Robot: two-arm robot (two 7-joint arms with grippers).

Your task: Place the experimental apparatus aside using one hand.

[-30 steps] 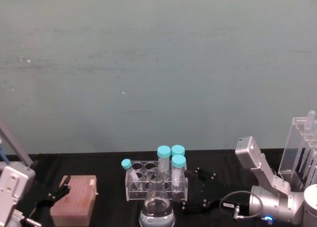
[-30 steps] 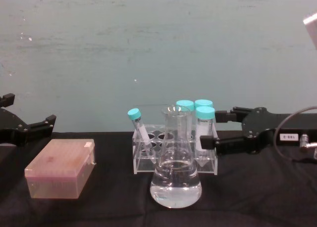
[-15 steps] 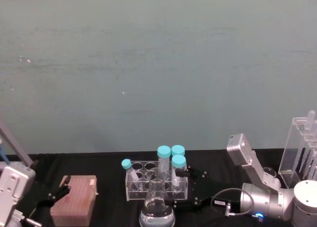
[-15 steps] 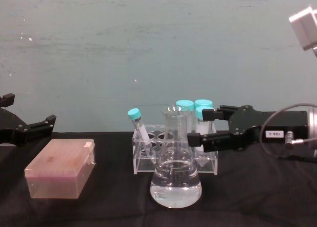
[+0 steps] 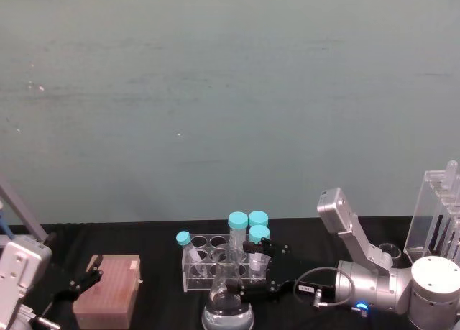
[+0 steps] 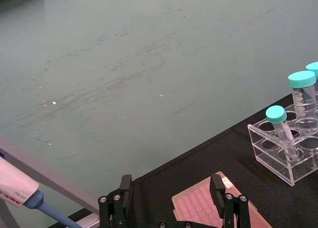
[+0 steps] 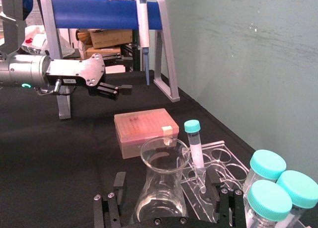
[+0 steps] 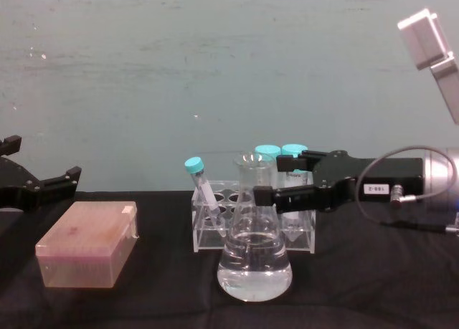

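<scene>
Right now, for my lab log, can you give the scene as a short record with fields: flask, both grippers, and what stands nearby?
flask: upright on the black table, clear liquid inside, in front of the tube rack
right gripper: open, straddling the flask neck, not yet closed
left gripper: open, parked at the left near the pink box

A scuffed pale green wall (image 5: 230, 93) rises behind the black-clothed table (image 8: 143, 307).

Nothing cleanly legible. White label (image 8: 377, 188) behind right claw (image 8: 269, 177): looks like "188-2", not sure. Pipette (image 6: 20, 190) print cut off, unreadable. Teal-capped tube (image 6: 301, 95) markings too small.
</scene>
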